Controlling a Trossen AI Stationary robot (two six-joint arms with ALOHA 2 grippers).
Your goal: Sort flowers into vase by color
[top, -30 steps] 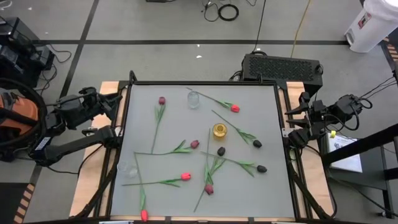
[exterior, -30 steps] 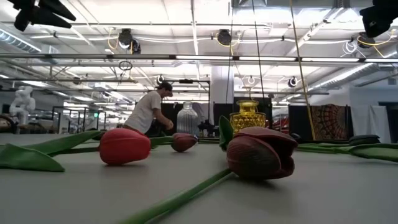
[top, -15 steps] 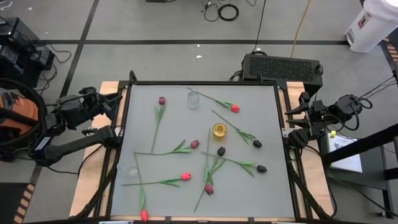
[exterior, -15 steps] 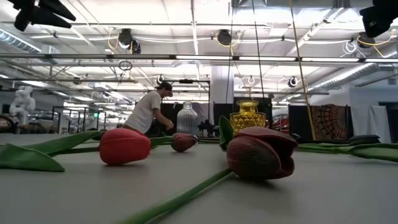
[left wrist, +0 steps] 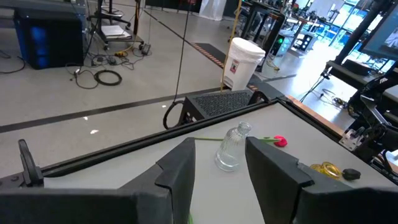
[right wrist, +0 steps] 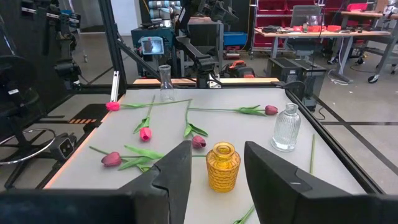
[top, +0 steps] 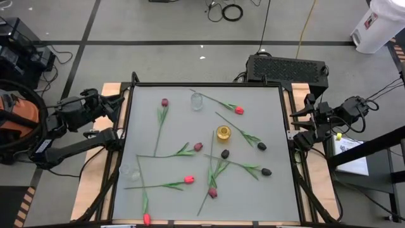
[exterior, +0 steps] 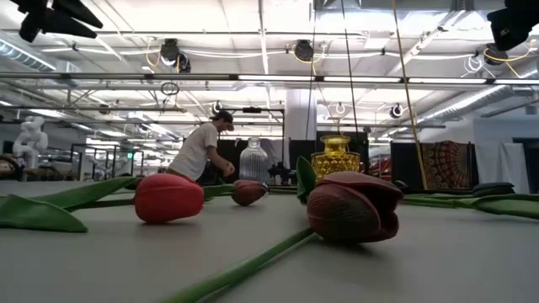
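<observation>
Nothing has moved since the earlier frames: both arms parked, every flower where it was.

Left gripper [top: 115,104] sits off the table's 9 o'clock edge, fingers apart with a clear gap, holding nothing. Right gripper [top: 296,125] sits off the 3 o'clock edge, fingers likewise spread and empty.

Table [top: 266,190] holds three vases. Amber glass vase [top: 223,133] stands upright just right of centre. Clear ribbed vase [top: 197,101] stands upright toward 12 o'clock. Small clear flask [top: 131,172] stands near the 8 o'clock edge.

All flowers lie flat on the table, none in a vase. Maroon tulip [top: 164,102] lies at 11 o'clock. Red-pink tulip [top: 238,109] lies at 1 o'clock, its stem reaching toward the ribbed vase. Maroon tulip [top: 198,146] sits just left of centre. Black tulip [top: 224,154] lies just below the amber vase. Black tulip [top: 261,146] lies at 3 o'clock of that vase. Black tulip [top: 266,171] lies toward 4 o'clock. Red-pink tulip [top: 188,180] and maroon tulip [top: 212,192] lie toward 6 o'clock. Red-pink tulip [top: 147,219] lies at the 7 o'clock edge.

Person [exterior: 200,150] stands in the room beyond.
</observation>
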